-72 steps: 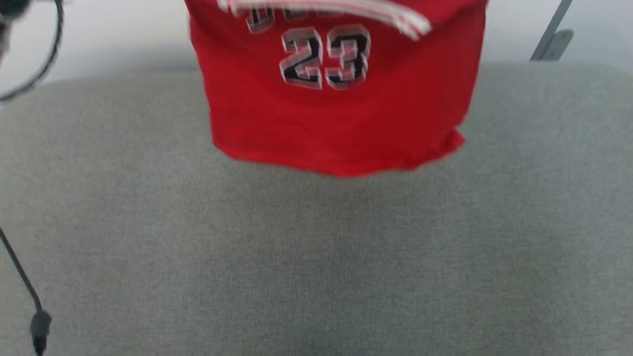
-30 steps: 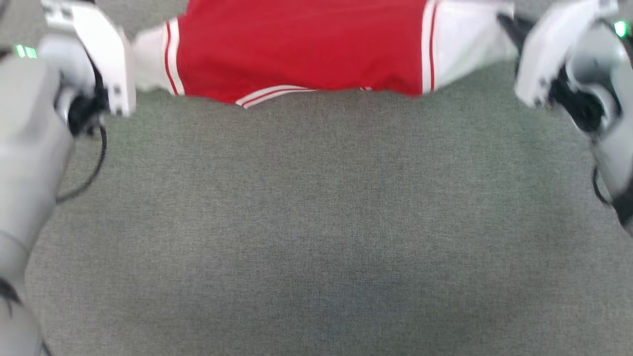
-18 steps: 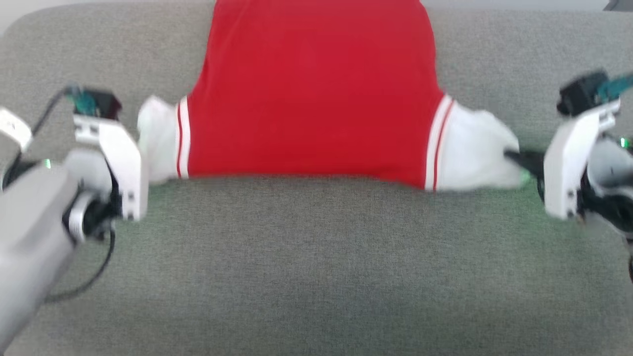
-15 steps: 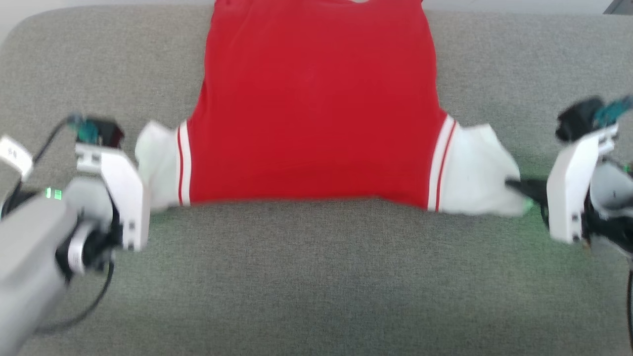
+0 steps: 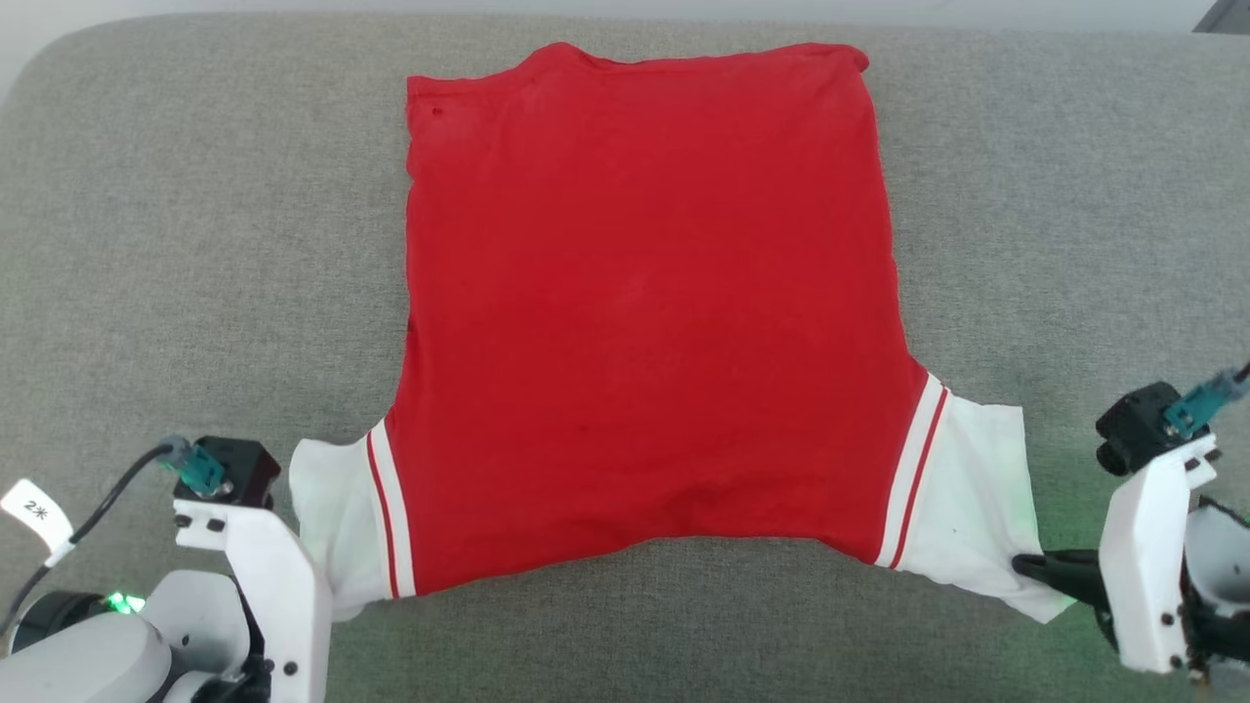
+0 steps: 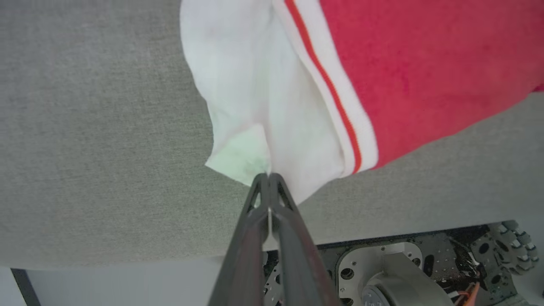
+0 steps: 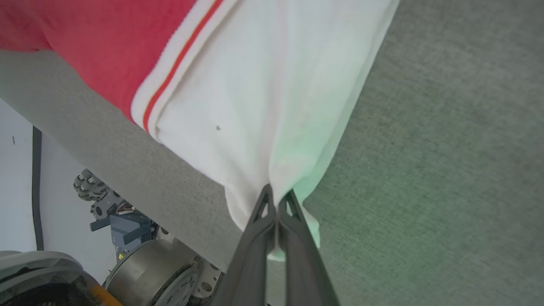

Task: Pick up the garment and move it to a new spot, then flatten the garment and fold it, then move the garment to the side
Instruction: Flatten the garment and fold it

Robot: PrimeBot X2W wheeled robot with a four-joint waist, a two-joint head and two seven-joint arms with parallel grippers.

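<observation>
On the grey cushion (image 5: 176, 254), the shirt (image 5: 645, 322) lies spread flat with its plain red side up, hem toward the far edge and both white sleeves toward the robot. The left gripper (image 6: 269, 178) is closed, its fingers pinching the tip of the left sleeve (image 6: 250, 85). The right gripper (image 7: 277, 197) is likewise clamped on the corner of the right sleeve (image 7: 272, 85), both near the cushion's front edge, with green light tinting the cloth at each grip.

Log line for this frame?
phase: flatten | garment: spread flat on grey cushion | left gripper: shut on left sleeve | right gripper: shut on right sleeve
</observation>
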